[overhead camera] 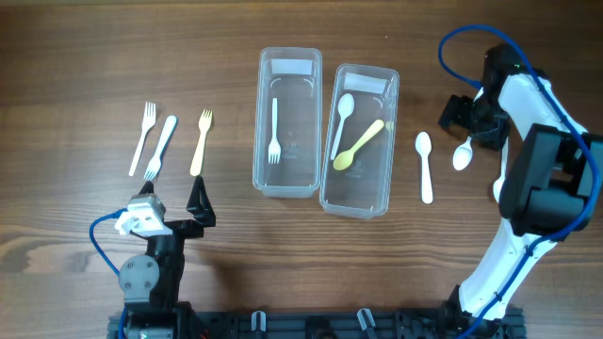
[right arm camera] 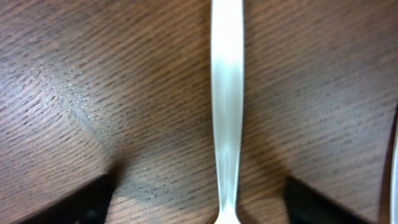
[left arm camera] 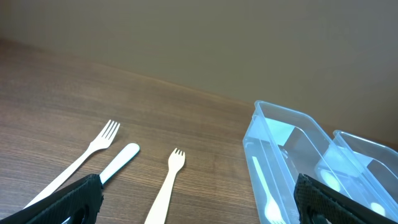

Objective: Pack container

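Pack roughly a third done; left container [overhead camera: 292, 179] holds a white fork [overhead camera: 274, 132]; right container [overhead camera: 358, 196] holds a white spoon [overhead camera: 343, 118] and a yellow spoon [overhead camera: 358, 146]. Left to pack: plain fork [overhead camera: 143, 137], white utensil [overhead camera: 162, 143] (head unclear) and cream fork [overhead camera: 201, 141] on the left, loose spoon [overhead camera: 425, 168] beside the right container, plus outer spoon [right arm camera: 227, 93]. Right gripper [right arm camera: 202, 199] straddles that spoon's handle, jaws apart, not touching, holding nothing; left gripper [overhead camera: 174, 198] gapes wide, empty, near the forks.
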`<control>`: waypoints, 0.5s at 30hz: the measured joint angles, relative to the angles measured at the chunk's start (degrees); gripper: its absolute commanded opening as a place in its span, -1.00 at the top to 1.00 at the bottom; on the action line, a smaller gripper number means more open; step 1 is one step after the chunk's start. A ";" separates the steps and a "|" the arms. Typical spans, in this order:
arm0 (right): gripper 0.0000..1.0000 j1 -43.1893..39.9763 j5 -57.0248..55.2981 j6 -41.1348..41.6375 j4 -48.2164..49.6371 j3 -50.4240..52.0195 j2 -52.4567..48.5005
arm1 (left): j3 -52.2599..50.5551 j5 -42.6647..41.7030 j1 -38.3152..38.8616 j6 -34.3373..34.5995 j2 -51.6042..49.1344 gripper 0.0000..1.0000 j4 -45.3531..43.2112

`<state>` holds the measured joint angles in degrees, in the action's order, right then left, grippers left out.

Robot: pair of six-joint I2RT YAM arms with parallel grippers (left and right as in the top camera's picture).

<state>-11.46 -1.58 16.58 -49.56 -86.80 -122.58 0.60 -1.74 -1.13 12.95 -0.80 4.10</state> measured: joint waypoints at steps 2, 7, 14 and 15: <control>0.47 -0.07 0.02 -0.26 0.22 0.00 0.00 | 0.00 0.00 0.00 0.00 0.00 -1.00 0.02; 0.91 -0.11 0.26 -0.11 0.33 -0.28 -0.15 | 0.00 0.00 0.00 0.00 0.00 -1.00 0.02; 0.92 -0.11 1.62 -0.35 -4.44 -4.11 -1.46 | 0.00 0.00 0.00 0.00 0.00 -1.00 0.02; 0.92 -0.11 1.79 -0.37 -5.90 -5.29 -1.57 | 0.00 0.00 0.00 0.00 0.00 -1.00 0.02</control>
<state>-11.57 0.21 16.21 -55.46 -92.09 -124.16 0.60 -1.74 -1.13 12.95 -0.80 4.12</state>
